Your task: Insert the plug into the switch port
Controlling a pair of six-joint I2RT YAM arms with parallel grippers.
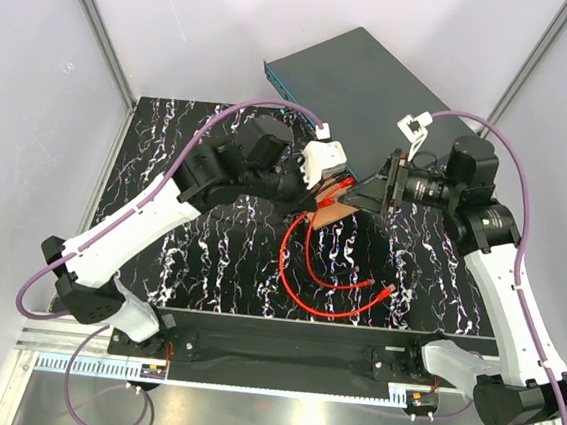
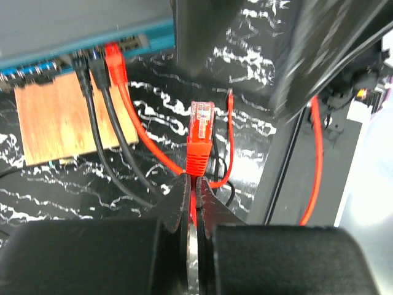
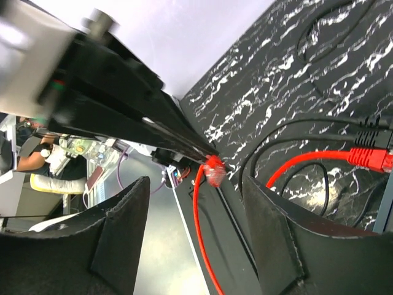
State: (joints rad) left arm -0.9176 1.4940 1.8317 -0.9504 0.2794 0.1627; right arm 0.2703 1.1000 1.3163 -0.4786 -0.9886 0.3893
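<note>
In the left wrist view my left gripper (image 2: pixel 195 179) is shut on the bright-red cable just behind its plug (image 2: pixel 201 125). The plug sticks out past the fingertips, held above the table and short of the switch's teal front face (image 2: pixel 156 32). The port row (image 2: pixel 37 72) holds another red plug (image 2: pixel 113 59) and two black cables (image 2: pixel 92 70). My right gripper (image 3: pixel 196 233) is open and empty; the held plug (image 3: pixel 215 171) shows beyond its jaws. From above, both grippers, the left (image 1: pixel 315 196) and the right (image 1: pixel 354 194), meet in front of the switch (image 1: pixel 361 84).
A brown wooden board (image 2: pixel 64 120) lies on the marbled black table in front of the switch. The red cable (image 1: pixel 304 265) loops over the table toward the near edge, with loose red ends (image 1: pixel 388 291) near the right. The black mounting bar (image 1: pixel 280 348) runs along the front.
</note>
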